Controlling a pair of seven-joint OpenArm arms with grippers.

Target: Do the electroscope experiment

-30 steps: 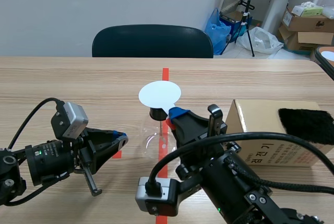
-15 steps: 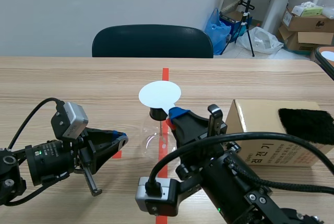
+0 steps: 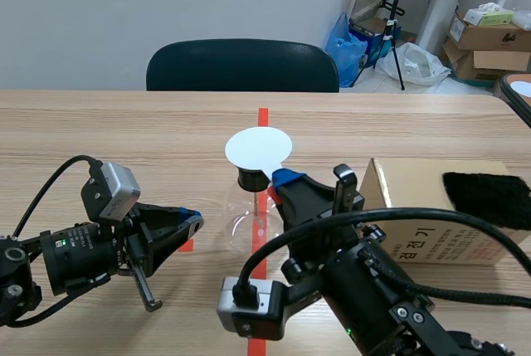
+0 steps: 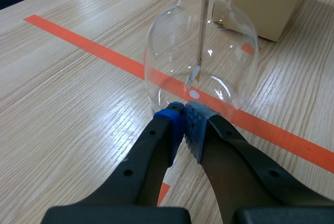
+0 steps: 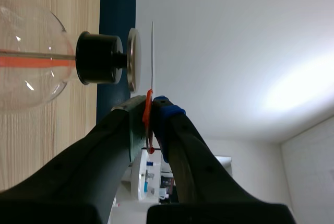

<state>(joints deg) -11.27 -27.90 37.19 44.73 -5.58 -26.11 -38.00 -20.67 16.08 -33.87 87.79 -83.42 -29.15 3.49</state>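
Electroscope (image 3: 247,221) upright, rod (image 4: 203,36) vertical, stopper (image 3: 250,179) topmost

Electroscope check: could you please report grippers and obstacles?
Left gripper shut, empty, by the flask. Right gripper shut on disc, close above the plate, gap showing. Box stands aside.

Scene view looks across the table (image 3: 398,124) from the robot; both close wrist views share the flask (image 4: 172,62).

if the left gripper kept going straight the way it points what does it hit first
Most likely the glass flask: the shut left gripper points at the base of its bulb, close ahead; the gap is hard to judge.
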